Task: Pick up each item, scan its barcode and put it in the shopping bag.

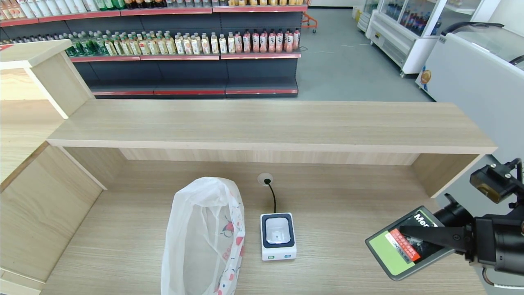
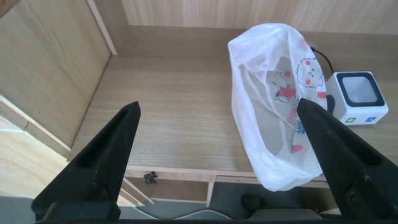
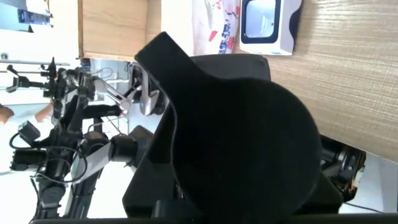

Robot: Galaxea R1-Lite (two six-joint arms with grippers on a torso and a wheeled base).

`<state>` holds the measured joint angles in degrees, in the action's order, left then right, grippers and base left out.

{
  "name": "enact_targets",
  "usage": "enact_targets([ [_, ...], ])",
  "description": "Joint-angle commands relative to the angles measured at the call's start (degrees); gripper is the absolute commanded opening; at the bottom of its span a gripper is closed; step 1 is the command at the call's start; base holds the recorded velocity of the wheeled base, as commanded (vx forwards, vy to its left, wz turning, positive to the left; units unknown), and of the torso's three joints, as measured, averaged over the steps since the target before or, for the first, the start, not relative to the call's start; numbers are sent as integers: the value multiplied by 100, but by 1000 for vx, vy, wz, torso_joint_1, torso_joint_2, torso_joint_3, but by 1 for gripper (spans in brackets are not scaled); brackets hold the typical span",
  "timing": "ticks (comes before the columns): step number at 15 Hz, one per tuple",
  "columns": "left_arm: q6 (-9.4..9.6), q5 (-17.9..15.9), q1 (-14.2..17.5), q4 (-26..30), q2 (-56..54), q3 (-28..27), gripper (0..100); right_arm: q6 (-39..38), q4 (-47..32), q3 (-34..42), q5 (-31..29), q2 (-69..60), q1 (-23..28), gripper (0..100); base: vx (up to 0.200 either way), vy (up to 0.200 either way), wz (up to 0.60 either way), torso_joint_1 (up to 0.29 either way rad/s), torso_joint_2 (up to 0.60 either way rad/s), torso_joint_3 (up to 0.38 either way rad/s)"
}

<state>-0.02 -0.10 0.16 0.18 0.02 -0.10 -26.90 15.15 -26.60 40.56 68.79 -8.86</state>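
A flat dark box [image 1: 399,250] with a green panel and a red label hangs tilted over the counter's right end, above the wood. My right gripper [image 1: 409,239] is shut on it, one black finger lying across its printed face. The white barcode scanner [image 1: 278,235] sits mid-counter, window up, well to the left of the box. Just left of the scanner stands the white shopping bag [image 1: 204,233], mouth open. My left gripper [image 2: 217,168] is open and empty over the counter's near edge, with the shopping bag [image 2: 280,106] and scanner [image 2: 357,96] beyond its fingers [image 2: 93,168].
A raised wooden ledge [image 1: 270,123] runs along the counter's back, and a side wall [image 1: 45,205] closes its left end. The scanner's black cable [image 1: 272,196] leads to a hole in the wood. Bottle shelves [image 1: 184,43] and freezers [image 1: 470,61] stand behind.
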Motion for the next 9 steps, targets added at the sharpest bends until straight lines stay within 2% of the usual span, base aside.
enact_targets([
  [1, 2, 1, 2, -1, -2, 1, 100, 19, -4, -38, 5, 152, -1, 0, 0, 200, 0, 2, 7, -2],
  [4, 11, 1, 2, -1, -2, 1, 100, 273, 76, -56, -66, 328, -1, 0, 0, 200, 0, 1, 1, 2],
  [7, 11, 1, 2, -1, -2, 1, 100, 590, 260, -56, -197, 583, -1, 0, 0, 0, 0, 0, 0, 0],
  [9, 11, 1, 2, -1, -2, 1, 100, 783, 269, -56, -215, 732, -1, 0, -200, 0, 0, 0, 5, 0],
])
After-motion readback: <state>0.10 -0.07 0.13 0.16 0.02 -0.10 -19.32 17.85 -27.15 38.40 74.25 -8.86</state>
